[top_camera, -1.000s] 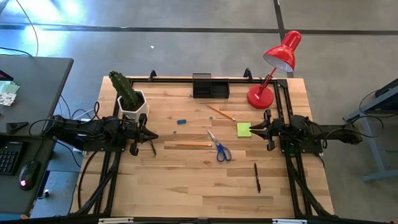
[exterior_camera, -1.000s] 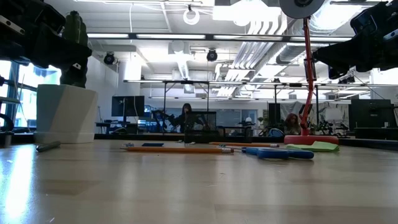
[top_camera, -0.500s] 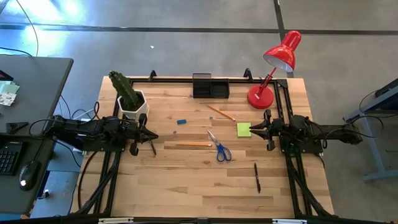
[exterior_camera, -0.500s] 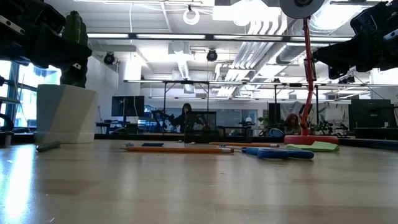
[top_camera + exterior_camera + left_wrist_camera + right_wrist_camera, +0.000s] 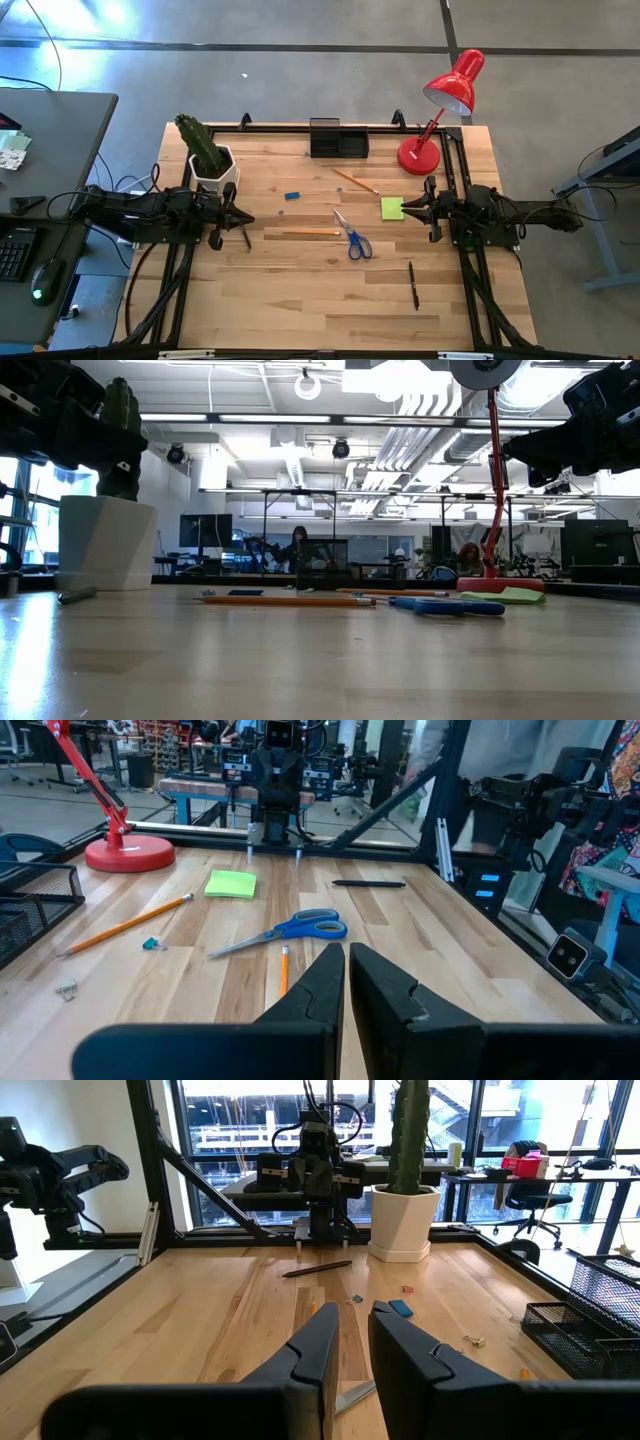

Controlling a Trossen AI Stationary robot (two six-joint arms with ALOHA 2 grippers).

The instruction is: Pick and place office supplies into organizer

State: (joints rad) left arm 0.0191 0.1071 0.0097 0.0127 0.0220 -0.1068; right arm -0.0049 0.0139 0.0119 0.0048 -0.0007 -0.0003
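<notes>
The black organizer (image 5: 338, 138) stands at the table's far edge. On the table lie a blue eraser (image 5: 292, 196), two pencils (image 5: 357, 181) (image 5: 303, 233), blue-handled scissors (image 5: 352, 237), a yellow-green sticky pad (image 5: 392, 208), and two black pens (image 5: 413, 285) (image 5: 243, 235). My left gripper (image 5: 245, 217) hovers at the left, fingers shut (image 5: 346, 970) and empty, pointing toward the scissors (image 5: 290, 932). My right gripper (image 5: 405, 207) hovers at the right beside the sticky pad, fingers a little apart (image 5: 355, 1342) and empty.
A white pot with a green cactus (image 5: 210, 160) stands at the far left, next to my left arm. A red desk lamp (image 5: 440, 110) stands at the far right. Black frame rails run along the left, right and far edges. The near half of the table holds only one pen.
</notes>
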